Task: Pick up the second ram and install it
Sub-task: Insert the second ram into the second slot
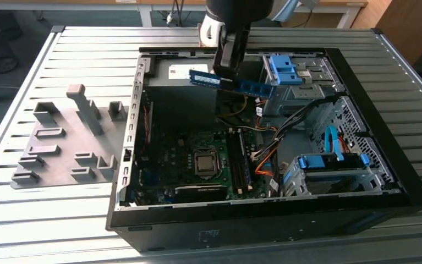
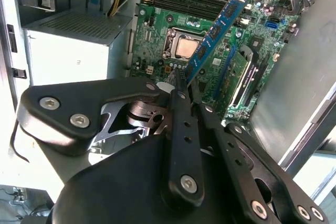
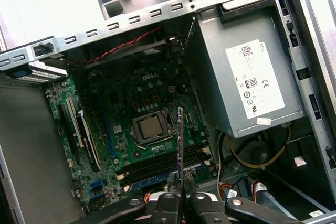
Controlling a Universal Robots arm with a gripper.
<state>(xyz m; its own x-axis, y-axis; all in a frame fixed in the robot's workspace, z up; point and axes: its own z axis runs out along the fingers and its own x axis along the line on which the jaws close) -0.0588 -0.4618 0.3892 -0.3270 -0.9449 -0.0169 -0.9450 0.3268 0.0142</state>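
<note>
— On the slatted metal table point(image 1: 64, 220), what takes up the most room?

— An open black computer case point(image 1: 269, 225) lying on its side, with the green motherboard point(image 1: 188, 165) showing on its floor. Toward the exterior view's left, a grey fixture tray point(image 1: 64, 143) with upright blocks sits just beside the case.

— And the arm?

— It comes down from the top of the exterior view, its dark wrist hanging almost straight down over the far part of the case, near the grey power supply point(image 3: 247, 77). The gripper point(image 1: 225, 74) points down into the open case, above the board and not touching it.

— How do its fingers stand?

— Closed together on the second ram point(image 1: 233, 83). In both wrist views the two black fingers point(image 2: 181, 129) pinch the thin strip between them near the middle of its long edge.

— Where is that strip, then?

— Up in the air over the case. In the exterior view it lies roughly level, its blue-green face with the pale sticker turned toward the camera. In the second wrist view it point(image 2: 218, 30) runs out from the fingertips at a slant over the processor socket point(image 2: 184, 48) and toward the memory slots point(image 2: 189, 3). In the first wrist view it point(image 3: 180, 145) shows edge-on, a thin line above the slots near the socket.

— Is it seated?

— No, it hangs clear of the board.
</note>
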